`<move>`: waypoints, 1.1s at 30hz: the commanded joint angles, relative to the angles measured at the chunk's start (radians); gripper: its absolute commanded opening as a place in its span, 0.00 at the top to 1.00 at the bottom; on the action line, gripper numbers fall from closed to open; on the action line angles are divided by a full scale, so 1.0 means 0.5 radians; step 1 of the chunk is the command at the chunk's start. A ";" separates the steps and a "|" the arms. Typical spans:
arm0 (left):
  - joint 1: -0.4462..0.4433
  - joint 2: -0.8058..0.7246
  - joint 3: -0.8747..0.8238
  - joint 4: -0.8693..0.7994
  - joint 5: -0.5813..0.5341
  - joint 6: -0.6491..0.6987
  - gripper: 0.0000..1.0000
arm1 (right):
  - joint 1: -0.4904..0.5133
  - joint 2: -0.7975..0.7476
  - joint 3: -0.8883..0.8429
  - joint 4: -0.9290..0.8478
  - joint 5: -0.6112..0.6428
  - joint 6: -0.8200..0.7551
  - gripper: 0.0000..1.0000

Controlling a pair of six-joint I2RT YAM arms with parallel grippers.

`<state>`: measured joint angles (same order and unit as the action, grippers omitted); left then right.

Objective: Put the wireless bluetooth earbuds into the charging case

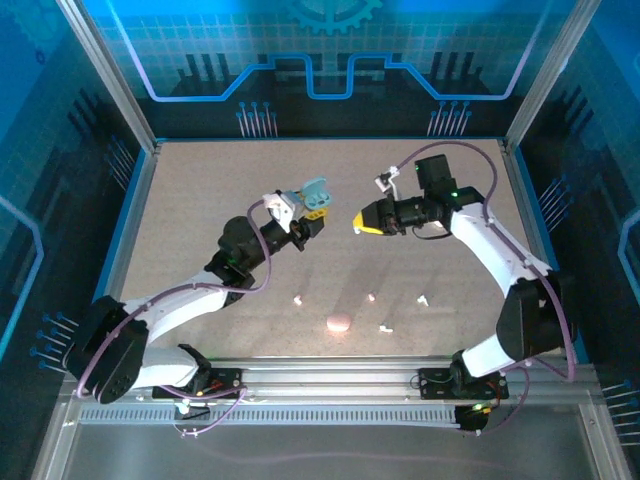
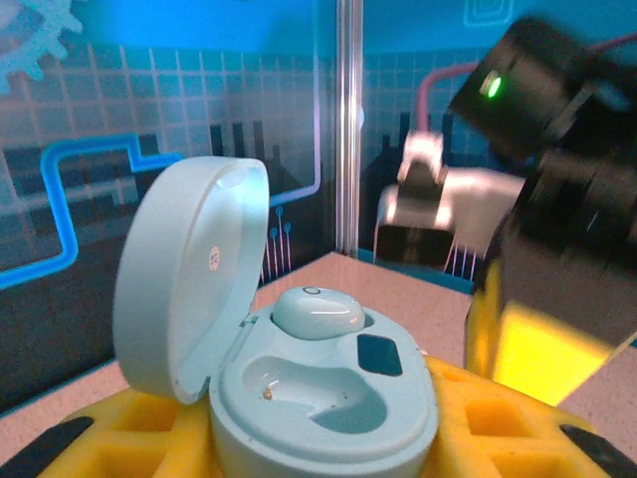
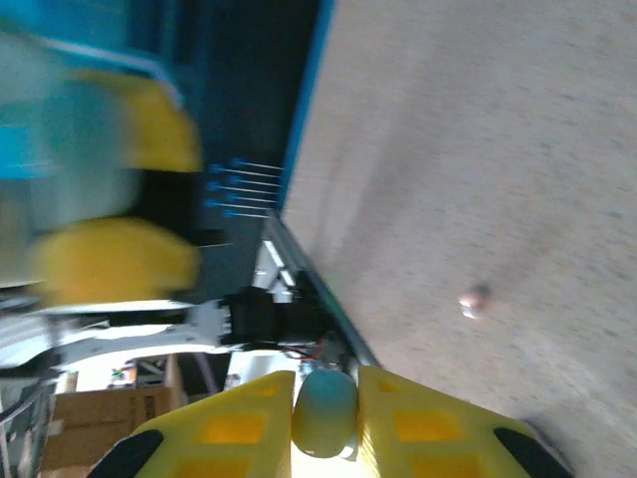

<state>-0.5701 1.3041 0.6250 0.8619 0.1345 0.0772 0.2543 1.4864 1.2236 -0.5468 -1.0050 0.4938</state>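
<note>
- The left gripper (image 1: 312, 212) has its yellow, foam-like fingers (image 2: 129, 438) closed on the base of the charging case (image 2: 328, 398), holding it above the bench (image 1: 200, 200).
- The charging case is smooth, glossy, light blue plastic, rounded like a pebble. Its hinged lid (image 2: 189, 274) stands open.
- The seated earbud (image 2: 317, 312), a light blue oval, rests in the far cavity. The near cavity (image 2: 318, 388) is vacant, and a small dark oval panel (image 2: 378, 354) lies beside it.
- A small printed mark (image 2: 212, 261) inside the lid is too small to read.
- The right gripper (image 1: 362, 222) is just beside the case, apart from it. In its wrist view, its yellow fingers (image 3: 418, 423) are clamped on the held earbud (image 3: 323, 413), which is rounded and light blue.
- The bench is beige with a fine speckled texture.
- The top view adds the loose items on the bench: a pink case (image 1: 339, 324), two pink earbuds (image 1: 299, 298) (image 1: 371, 297) and two white earbuds (image 1: 423, 299) (image 1: 385, 327).
- The left wrist view shows a green lamp (image 2: 491, 87) on the right arm.
</note>
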 commanded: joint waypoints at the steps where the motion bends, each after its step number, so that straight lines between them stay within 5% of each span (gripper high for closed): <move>1: 0.006 0.079 0.038 0.079 -0.002 -0.007 0.65 | -0.052 -0.117 0.026 0.196 -0.323 0.199 0.78; 11: -0.130 0.263 0.125 0.125 -0.026 0.107 0.64 | -0.048 -0.205 0.143 0.245 -0.238 0.377 0.78; 33: -0.316 0.441 0.226 0.311 -0.104 0.162 0.64 | 0.401 -0.084 0.533 -0.373 0.875 -0.022 0.78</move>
<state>-0.7177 1.5242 0.7010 0.9691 0.0967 0.1383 0.4339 1.4242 1.4555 -0.6853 -0.6502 0.5144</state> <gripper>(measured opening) 0.389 0.222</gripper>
